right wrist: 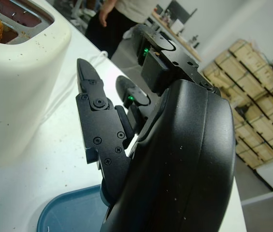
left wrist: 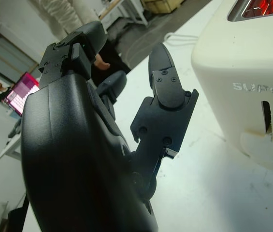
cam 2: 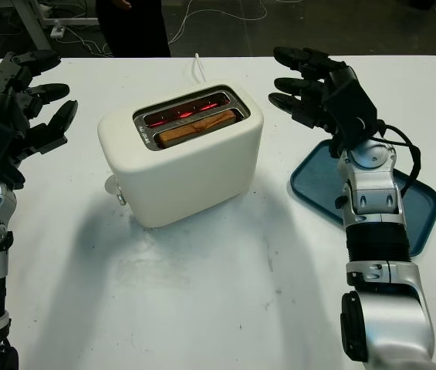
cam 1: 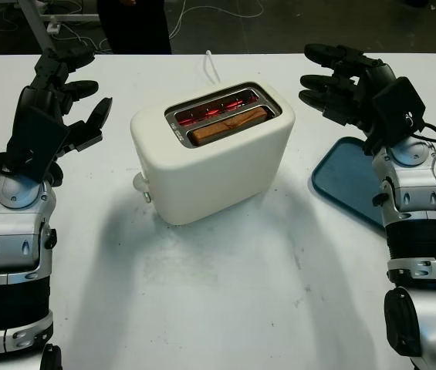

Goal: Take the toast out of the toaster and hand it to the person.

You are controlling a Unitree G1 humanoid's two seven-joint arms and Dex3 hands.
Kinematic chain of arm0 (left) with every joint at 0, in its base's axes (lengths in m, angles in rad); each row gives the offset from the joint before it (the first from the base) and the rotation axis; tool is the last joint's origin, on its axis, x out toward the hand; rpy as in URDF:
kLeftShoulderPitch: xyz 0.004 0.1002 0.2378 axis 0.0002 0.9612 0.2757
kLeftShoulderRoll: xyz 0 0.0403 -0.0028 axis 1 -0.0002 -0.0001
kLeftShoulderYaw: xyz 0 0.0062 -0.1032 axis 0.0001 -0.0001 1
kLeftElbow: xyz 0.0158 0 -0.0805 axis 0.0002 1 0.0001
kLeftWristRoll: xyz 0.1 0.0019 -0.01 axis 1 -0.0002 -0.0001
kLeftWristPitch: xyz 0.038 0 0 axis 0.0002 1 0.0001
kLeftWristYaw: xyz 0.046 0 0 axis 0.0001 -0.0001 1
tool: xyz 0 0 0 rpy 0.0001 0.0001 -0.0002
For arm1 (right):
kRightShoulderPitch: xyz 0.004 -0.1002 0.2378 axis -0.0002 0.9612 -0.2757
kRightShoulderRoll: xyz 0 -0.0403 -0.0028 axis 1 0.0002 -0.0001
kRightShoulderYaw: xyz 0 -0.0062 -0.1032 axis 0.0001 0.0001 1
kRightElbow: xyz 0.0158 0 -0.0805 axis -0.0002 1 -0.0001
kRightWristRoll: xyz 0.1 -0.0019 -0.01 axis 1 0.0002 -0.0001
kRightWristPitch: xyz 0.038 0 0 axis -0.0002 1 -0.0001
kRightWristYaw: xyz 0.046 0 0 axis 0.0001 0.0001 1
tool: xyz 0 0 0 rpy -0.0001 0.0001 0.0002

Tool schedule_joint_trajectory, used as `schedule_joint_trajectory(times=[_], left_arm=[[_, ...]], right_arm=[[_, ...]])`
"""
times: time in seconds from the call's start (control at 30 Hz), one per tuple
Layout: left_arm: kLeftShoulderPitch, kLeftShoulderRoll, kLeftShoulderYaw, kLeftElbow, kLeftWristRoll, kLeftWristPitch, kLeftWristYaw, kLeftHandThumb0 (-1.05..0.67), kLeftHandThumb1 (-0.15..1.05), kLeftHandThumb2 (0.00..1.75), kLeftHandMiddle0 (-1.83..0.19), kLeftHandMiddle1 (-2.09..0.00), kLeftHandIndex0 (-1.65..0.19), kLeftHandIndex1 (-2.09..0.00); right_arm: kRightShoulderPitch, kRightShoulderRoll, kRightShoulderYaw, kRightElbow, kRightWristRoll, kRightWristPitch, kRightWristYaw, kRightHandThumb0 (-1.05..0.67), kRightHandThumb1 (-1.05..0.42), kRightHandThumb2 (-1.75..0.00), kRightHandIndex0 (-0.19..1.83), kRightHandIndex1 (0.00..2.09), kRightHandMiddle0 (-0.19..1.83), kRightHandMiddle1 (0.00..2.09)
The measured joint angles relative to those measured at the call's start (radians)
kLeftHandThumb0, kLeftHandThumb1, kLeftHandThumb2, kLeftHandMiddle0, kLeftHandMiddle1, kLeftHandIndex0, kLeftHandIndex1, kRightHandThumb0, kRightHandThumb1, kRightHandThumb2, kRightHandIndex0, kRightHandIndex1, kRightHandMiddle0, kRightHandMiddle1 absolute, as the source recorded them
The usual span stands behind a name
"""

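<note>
A white table (cam 1: 225, 308) fills the scene, seen from the robot's head looking down. At the far left, the robot's left hand (cam 1: 63, 100) is raised above the table, open and holding nothing. It sits to the left of the toaster, apart from it, with bare table between them.

In the middle stands a cream-coloured toaster (cam 1: 214, 158), turned at a slight angle, its lever (cam 1: 142, 185) low on the end that faces the left hand. It has two slots on top. The slot farther from the robot glows red inside. The nearer slot holds a slice of toast (cam 1: 229, 125), brown and sitting low, its top edge about level with the slot opening. A white cord (cam 1: 211, 65) runs from behind the toaster toward the far edge of the table.

To the right of the toaster, the right hand (cam 1: 341, 85) is also raised and open, holding nothing, near the toaster's far right corner but not touching it. Neither hand touches the toast.

Beneath the right forearm, a blue tray (cam 1: 349, 177) lies flat on the table.

Beyond the far edge of the table stands a person in dark trousers and a light beige top.
</note>
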Motion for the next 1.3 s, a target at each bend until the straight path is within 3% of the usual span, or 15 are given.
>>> schedule_joint_trajectory(times=[0.23, 0.5, 1.3], left_arm=[[0.0, 0.0, 0.0, 0.0, 0.0, 0.0, 0.0, -0.28, 0.74, 0.68, 0.0, -0.98, 0.0, -0.81], [0.0, 0.0, 0.0, 0.0, -0.001, 0.0, 0.0, -0.27, 0.73, 0.69, 0.0, -0.97, 0.0, -0.81], [0.001, 0.0, 0.001, 0.0, -0.001, -0.001, 0.0, -0.26, 0.74, 0.7, 0.0, -0.96, 0.0, -0.8]], right_arm=[[0.0, 0.0, 0.0, -0.001, 0.0, -0.001, 0.0, -0.11, -0.9, -0.02, 0.58, 0.29, 0.62, 0.01], [0.0, 0.0, 0.001, 0.012, -0.005, -0.007, -0.007, -0.17, -0.92, -0.19, 0.6, 0.29, 0.62, 0.01], [0.0, 0.0, 0.0, 0.014, -0.001, -0.007, -0.005, -0.12, -0.92, -0.18, 0.6, 0.27, 0.6, 0.0]])
